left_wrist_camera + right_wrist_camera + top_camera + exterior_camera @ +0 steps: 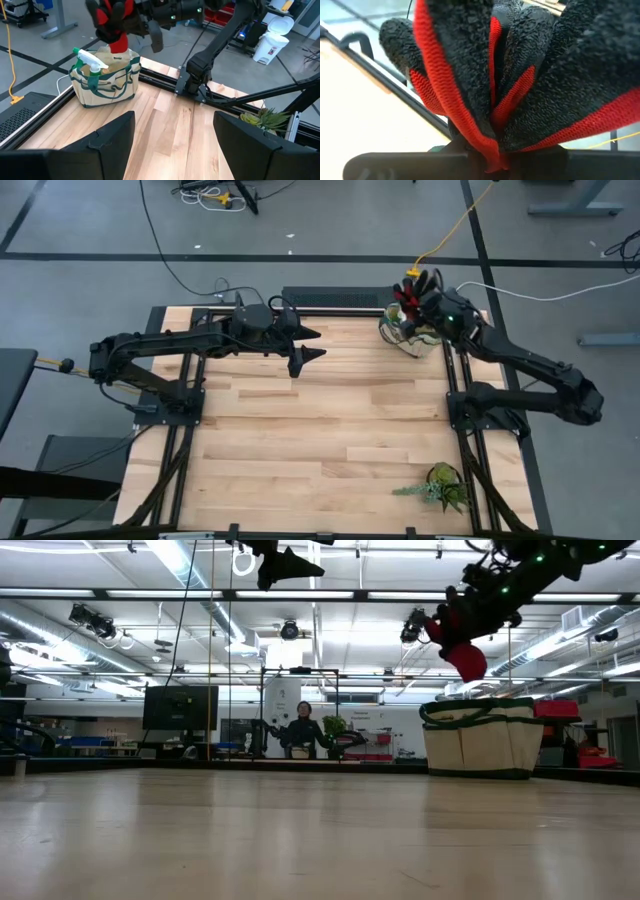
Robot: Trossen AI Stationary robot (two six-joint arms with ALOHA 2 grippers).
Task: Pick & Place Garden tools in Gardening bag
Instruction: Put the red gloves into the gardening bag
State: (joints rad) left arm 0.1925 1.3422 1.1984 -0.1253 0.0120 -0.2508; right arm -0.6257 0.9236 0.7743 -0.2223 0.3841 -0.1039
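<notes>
The beige gardening bag (403, 335) with dark green trim stands on its base at the table's far right corner; it also shows in the low view (483, 737) and the left wrist view (105, 75). A green-and-white spray bottle (90, 61) sticks out of it. My right gripper (428, 302) is shut on the red-and-black gloves (414, 288), held above the bag. My left gripper (318, 345) is open and empty, raised over the table's far middle. My right gripper pinches the bunched gloves (492, 147) between its two fingers, several layers together. The fingers slant down from the table's right side. The gloves (463, 645) are lifted clear, and their free ends hang a little above the bag's rim.
A leafy green plant (440, 485) lies near the table's near right corner. Bare wood lies between the bag and the plant. A person (303, 730) stands far off in the room behind the table.
</notes>
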